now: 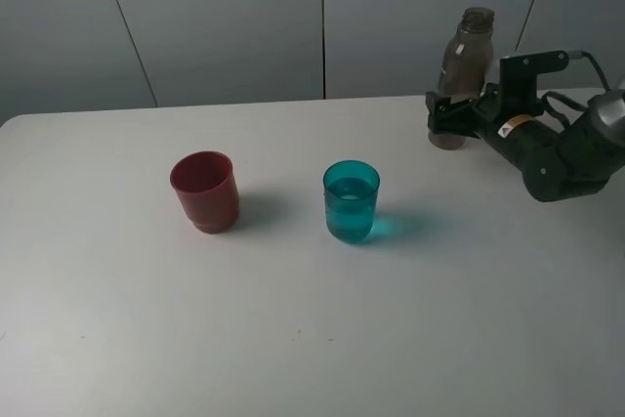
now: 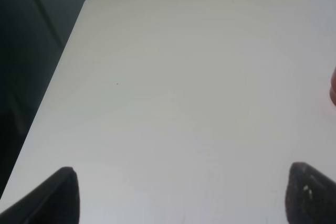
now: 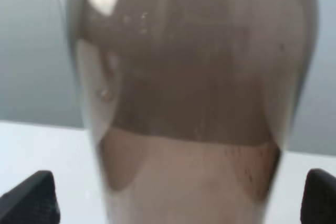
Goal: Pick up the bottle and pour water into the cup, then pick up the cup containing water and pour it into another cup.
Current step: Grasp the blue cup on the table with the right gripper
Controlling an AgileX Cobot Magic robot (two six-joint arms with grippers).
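Note:
The smoky grey-brown bottle stands upright and uncapped at the table's far right, with liquid in its lower part. My right gripper is open, its fingers on either side of the bottle's lower body. In the right wrist view the bottle fills the frame, and the right gripper shows white table between each fingertip and the bottle's sides. The teal cup stands mid-table with water in it. The dark red cup stands upright to its left. My left gripper is open over bare table.
The white table has a rounded far-left corner. A grey panelled wall runs behind it. A sliver of the red cup shows at the edge of the left wrist view.

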